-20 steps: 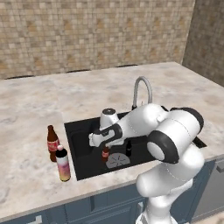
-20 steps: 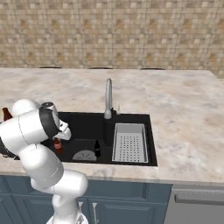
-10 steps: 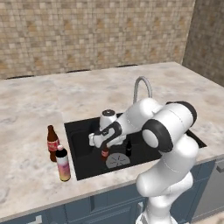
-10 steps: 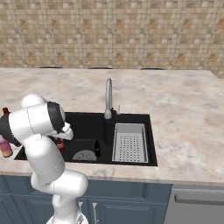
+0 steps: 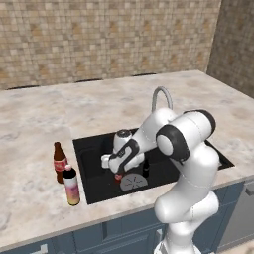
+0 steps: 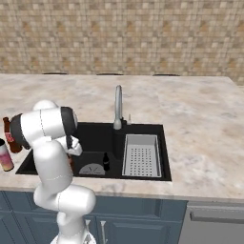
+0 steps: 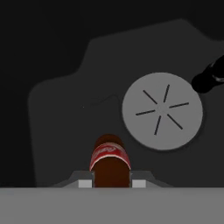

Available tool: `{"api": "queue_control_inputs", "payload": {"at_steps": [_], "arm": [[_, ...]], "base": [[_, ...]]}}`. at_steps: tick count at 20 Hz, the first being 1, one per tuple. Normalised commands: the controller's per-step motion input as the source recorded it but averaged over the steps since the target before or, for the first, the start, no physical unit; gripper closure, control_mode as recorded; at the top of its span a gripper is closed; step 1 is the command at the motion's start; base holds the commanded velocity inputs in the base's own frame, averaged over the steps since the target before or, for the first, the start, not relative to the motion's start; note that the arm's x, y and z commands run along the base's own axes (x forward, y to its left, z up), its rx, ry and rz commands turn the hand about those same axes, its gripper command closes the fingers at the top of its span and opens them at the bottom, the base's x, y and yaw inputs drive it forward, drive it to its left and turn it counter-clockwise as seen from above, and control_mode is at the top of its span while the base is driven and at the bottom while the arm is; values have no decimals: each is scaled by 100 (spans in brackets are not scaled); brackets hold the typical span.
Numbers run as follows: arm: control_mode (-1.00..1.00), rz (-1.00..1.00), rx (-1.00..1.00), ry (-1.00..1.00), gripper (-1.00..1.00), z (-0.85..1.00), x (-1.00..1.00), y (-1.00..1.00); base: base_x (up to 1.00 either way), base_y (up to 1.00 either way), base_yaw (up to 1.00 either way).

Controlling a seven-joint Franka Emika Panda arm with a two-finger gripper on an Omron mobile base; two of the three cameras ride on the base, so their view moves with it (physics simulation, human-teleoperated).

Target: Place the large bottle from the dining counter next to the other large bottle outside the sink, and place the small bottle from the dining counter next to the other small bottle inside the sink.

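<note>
Claw [image 7: 112, 183]: clamped on small bottle [image 7: 110, 159], axis along fingers. Dark bottle [image 7: 210, 78]: beyond drain [image 7: 162, 110], upper right.

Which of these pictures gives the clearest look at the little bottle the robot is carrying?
The hand view: the small bottle sits front and centre between the gripper fingers, red label plain, above the sink floor by the drain. In the left base view it is just a red speck under the hand; in the right base view the arm mostly covers it.
</note>
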Motion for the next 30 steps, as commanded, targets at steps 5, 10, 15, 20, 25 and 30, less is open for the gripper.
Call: {"api": "queue_control_inputs", "payload": {"at_steps": [5, 10, 15, 20, 25, 30], "arm": [[-100, -1, 0, -3, 100, -25, 19, 0], [-100, -2, 0, 0, 100, -33, 6, 0], [-100, -1, 0, -2, 100, -35, 8, 5], [-100, -1, 0, -1, 100, -30, 7, 7], [-100, -3, 0, 0, 100, -27, 0, 13], [-100, -11, -1, 1, 100, -17, 7, 5]], "base": [[0, 0, 0], [0, 0, 0], [0, 0, 0], [0, 0, 0], [0, 0, 0], [0, 0, 0]]}}
